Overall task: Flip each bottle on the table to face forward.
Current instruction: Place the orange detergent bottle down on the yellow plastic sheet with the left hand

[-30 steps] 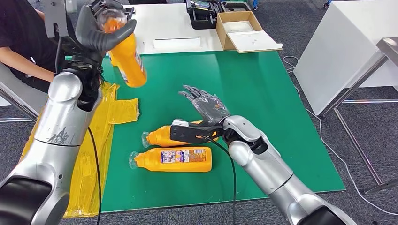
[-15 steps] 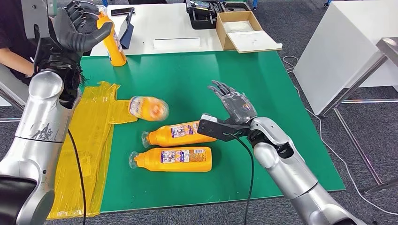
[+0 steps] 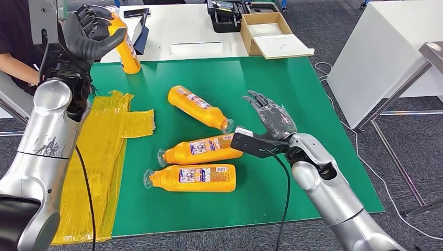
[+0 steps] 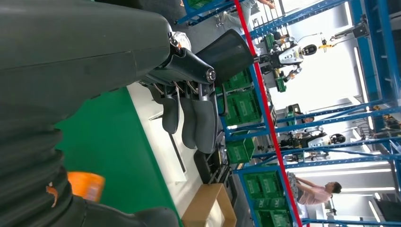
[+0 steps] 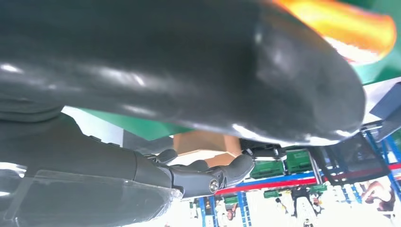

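four orange bottles (image 3: 195, 178) (image 3: 200, 148) (image 3: 199, 108) (image 3: 126, 48), one cardboard box (image 3: 271, 34), one yellow bag (image 3: 107, 151)

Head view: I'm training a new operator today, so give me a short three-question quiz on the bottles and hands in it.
1. How many orange bottles lie flat on the green mat?
2. True or false: the right hand holds a bottle.
3. The upright bottle stands: A) at the mat's far left corner by the left hand; B) inside the cardboard box; C) on the yellow bag.

Key: 1) three; 2) false, its fingers are spread and empty; 3) A.
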`<state>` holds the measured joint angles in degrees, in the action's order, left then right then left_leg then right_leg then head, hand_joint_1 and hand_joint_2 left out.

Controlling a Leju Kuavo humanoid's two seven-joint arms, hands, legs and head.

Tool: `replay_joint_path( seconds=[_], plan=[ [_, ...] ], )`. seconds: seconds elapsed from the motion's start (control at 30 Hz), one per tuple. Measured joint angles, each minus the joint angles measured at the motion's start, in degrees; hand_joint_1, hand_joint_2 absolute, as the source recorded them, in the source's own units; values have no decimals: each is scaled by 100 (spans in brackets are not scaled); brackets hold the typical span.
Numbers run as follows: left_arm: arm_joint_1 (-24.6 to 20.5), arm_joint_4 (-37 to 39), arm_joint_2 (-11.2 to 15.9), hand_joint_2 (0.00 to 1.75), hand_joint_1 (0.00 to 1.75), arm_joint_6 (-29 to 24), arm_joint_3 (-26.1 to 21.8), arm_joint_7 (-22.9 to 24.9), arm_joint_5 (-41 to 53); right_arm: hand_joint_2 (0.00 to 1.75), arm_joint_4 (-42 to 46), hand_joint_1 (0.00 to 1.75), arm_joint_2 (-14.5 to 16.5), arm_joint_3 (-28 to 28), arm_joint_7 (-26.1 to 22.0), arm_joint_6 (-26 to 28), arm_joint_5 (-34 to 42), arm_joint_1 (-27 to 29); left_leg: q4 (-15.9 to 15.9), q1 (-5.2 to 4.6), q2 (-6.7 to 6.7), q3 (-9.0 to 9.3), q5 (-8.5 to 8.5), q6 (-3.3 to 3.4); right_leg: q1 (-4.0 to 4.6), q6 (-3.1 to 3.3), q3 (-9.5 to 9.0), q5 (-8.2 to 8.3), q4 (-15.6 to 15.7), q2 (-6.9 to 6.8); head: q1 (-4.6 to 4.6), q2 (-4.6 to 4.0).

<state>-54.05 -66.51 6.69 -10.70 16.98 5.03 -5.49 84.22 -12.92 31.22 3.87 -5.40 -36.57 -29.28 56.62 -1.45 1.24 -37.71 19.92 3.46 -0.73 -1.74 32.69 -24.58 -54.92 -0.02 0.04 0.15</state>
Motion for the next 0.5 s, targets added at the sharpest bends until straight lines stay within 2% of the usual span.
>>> replay_joint_path(
  seconds=[0.07,0.1,0.17,0.2,0.23,0.43,0.5],
  plan=[
    [-8,2,0,175,169,13,31,2,-2,0,2,0,-35,-5,-3,19,13,13,0,0,0,0,0,0,0,0,0,0,0,0,0,0],
    [-12,2,0,175,126,13,49,2,-7,0,2,0,-49,-5,-3,31,20,17,0,0,0,0,0,0,0,0,0,0,0,0,0,0],
    [-16,2,0,87,39,9,77,2,-19,0,9,0,-69,-6,-3,55,31,24,0,0,0,0,0,0,0,0,0,0,0,0,0,0],
    [-18,2,0,44,0,4,94,2,-23,0,13,0,-78,-8,-2,66,34,32,0,0,0,0,0,0,0,0,0,0,0,0,0,0],
    [-19,2,0,0,0,0,110,5,-25,0,20,0,-85,-11,-2,72,37,44,0,0,0,0,0,0,0,0,0,0,0,0,0,0],
    [-19,-10,0,0,0,-41,140,55,-30,0,43,0,-156,-38,96,-58,114,112,0,0,-1,-1,0,0,1,0,-2,0,0,0,0,0],
    [-18,-31,1,0,0,-42,140,62,-27,87,42,0,-187,-25,167,-249,152,108,0,0,0,-1,0,0,1,0,-2,0,0,0,0,0]
  ],
)
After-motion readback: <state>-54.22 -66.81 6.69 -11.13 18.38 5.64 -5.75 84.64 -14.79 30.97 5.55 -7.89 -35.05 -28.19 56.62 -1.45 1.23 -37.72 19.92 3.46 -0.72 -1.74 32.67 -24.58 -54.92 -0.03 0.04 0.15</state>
